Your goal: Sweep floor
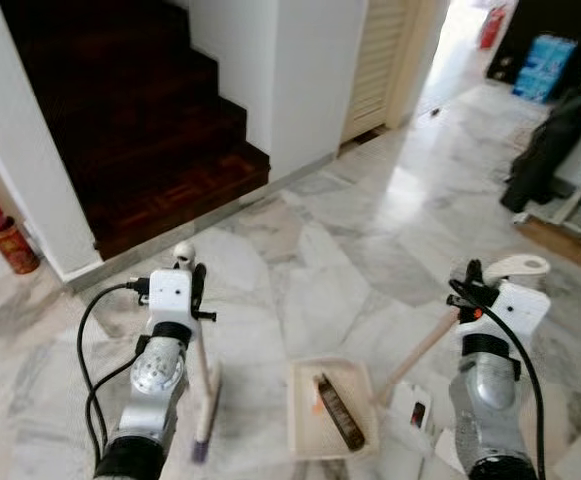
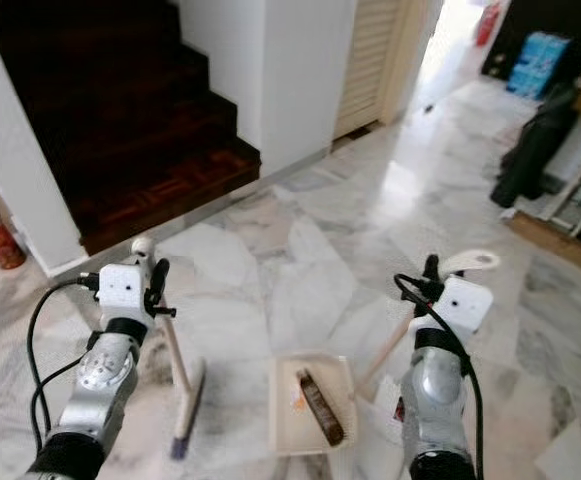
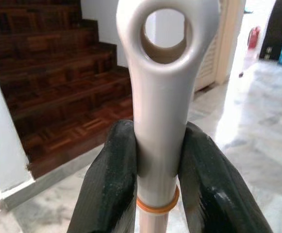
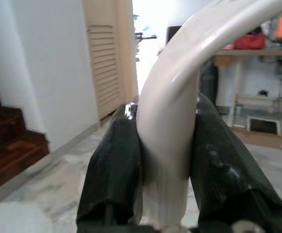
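My left gripper [image 1: 196, 288] is shut on the white handle of a broom [image 1: 183, 253], just below the hanging hole at its top [image 3: 164, 29]. The broom's brush head [image 1: 206, 418] rests on the marble floor to the left of the dustpan. My right gripper [image 1: 473, 282] is shut on the curved white handle of a cream dustpan [image 1: 304, 425], which lies flat on the floor between the arms. A brown oblong piece of litter [image 1: 339, 410] lies in the pan. In the right wrist view the black fingers [image 4: 112, 165] clamp the dustpan handle [image 4: 167, 126].
Dark wooden stairs [image 1: 150, 140] rise ahead on the left beside a white wall corner [image 1: 305, 80]. A red canister [image 1: 6, 238] stands at far left. White scraps [image 1: 411, 406] lie right of the dustpan. Dark clothing [image 1: 543, 150] and shelves stand at far right; open marble floor lies ahead.
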